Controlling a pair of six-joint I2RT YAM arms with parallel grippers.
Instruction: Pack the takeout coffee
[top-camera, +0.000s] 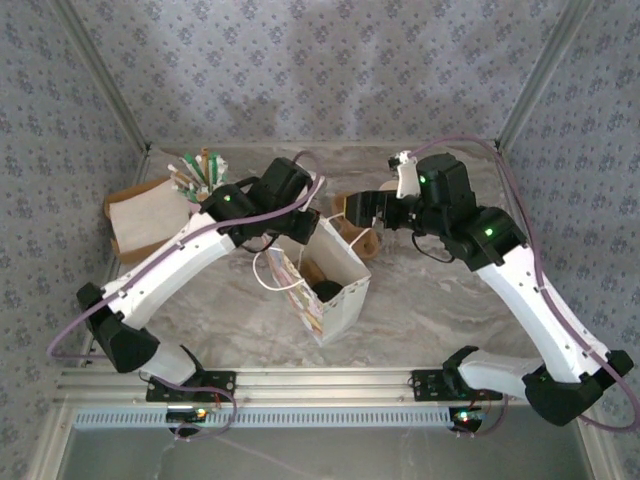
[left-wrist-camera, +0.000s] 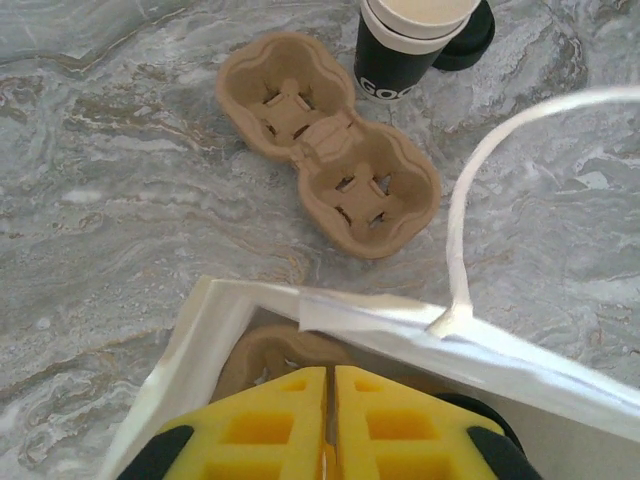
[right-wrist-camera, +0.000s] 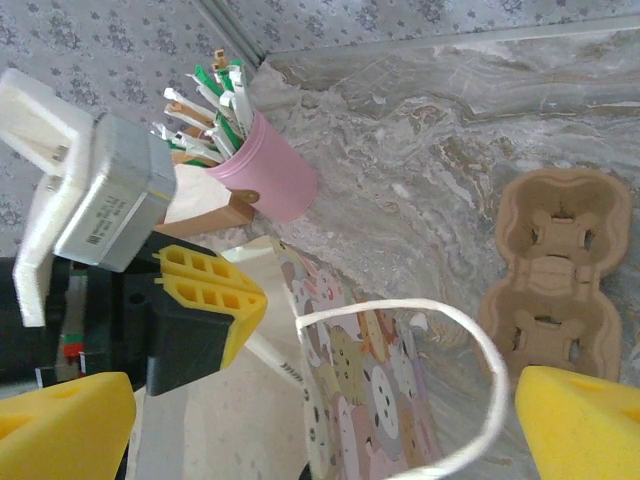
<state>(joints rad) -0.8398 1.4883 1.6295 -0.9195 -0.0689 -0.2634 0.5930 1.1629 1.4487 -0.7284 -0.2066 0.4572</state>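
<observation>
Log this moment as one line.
left gripper: shut, over white bag | right gripper: open, near bag | takeout coffee: inside white bag

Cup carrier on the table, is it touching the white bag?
Apart. The left wrist view shows bare marble between the cup carrier and the white bag.

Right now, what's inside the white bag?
Brown pulp carrier and a dark round top, likely a lidded cup. The left claw and the bag walls cover the rest.
</observation>
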